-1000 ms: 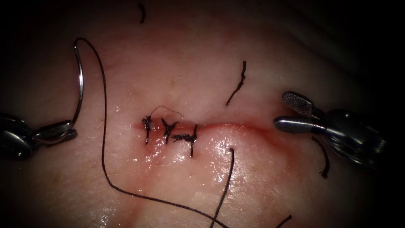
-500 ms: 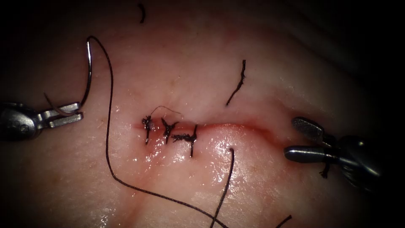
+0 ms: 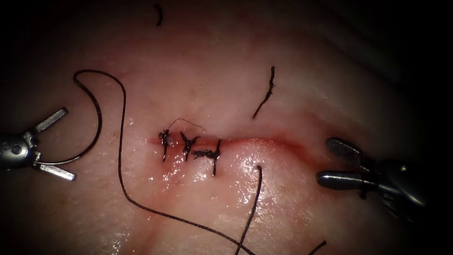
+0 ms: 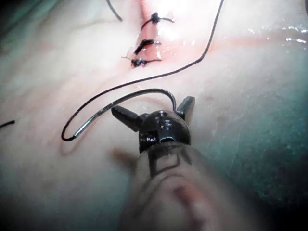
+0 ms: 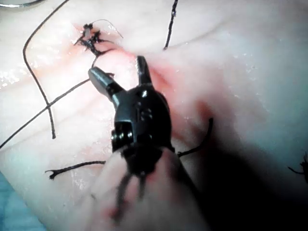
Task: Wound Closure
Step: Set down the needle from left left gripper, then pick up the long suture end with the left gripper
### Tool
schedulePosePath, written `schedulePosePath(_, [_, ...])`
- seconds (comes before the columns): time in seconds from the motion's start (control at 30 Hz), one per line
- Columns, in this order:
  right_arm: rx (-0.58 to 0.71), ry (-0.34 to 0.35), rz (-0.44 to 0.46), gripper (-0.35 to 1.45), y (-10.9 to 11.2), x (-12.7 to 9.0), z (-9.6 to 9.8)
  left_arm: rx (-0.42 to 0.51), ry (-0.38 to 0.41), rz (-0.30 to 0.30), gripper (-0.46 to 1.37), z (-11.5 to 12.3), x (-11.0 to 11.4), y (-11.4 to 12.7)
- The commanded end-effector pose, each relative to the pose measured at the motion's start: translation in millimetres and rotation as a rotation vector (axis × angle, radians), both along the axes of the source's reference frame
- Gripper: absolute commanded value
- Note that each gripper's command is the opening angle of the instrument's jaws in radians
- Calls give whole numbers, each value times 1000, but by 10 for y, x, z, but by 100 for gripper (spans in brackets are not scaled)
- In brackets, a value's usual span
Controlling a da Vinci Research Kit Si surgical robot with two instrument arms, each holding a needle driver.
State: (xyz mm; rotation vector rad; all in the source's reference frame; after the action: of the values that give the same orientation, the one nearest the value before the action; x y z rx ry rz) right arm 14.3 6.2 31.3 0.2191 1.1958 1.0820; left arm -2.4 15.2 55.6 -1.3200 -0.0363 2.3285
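with both tools [image 3: 49,144] [image 3: 337,163] agape, needle [image 3: 92,130] loose on tissue [image 3: 198,85]

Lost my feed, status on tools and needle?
Left tool open, empty. Right tool open, empty. Needle free on tissue, left of cut, thread attached.

Left tool [image 4: 153,111] jaws spread wide, gripping nothing; curved needle [image 4: 126,101] lies loose on tissue [image 4: 231,82] between them, thread [image 4: 159,74] trailing past three stitches [image 4: 144,45]
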Motion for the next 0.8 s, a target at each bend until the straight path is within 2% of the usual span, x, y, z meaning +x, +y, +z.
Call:
schedulePosePath(0.03, [0, -3, -1, 94, 0, 1, 0, 5, 15, 38, 106, -2, 9, -4])
schedulePosePath(0.17, [-8, -9, -6, 95, -2, 5, -2, 20, 44, 81, 105, -3, 37, -16])
schedulePosePath(0.23, [-31, -22, -17, 102, -2, 10, -4, 22, 59, 94, 101, -5, 61, -23])
schedulePosePath(0.27, [-31, -22, -17, 102, -2, 10, -4, 22, 59, 94, 101, -5, 61, -23])
schedulePosePath(0.4, [-87, -49, -49, 119, -1, 11, -5, 11, 75, 112, 98, -8, 86, -27])
schedulePosePath(0.47, [-126, -70, -77, 125, 1, 9, -6, -24, 91, 137, 93, -10, 92, -27])
schedulePosePath(0.57, [-185, -94, -107, 128, 2, 6, -6, -91, 130, 175, 86, -15, 87, -26])
schedulePosePath(0.67, [-267, -135, -155, 134, 6, 7, -7, -156, 139, 164, 57, -22, 70, -23])
schedulePosePath(0.8, [-407, -205, -239, 136, 14, 7, -10, -262, 37, 180, 27, -34, 35, -20])
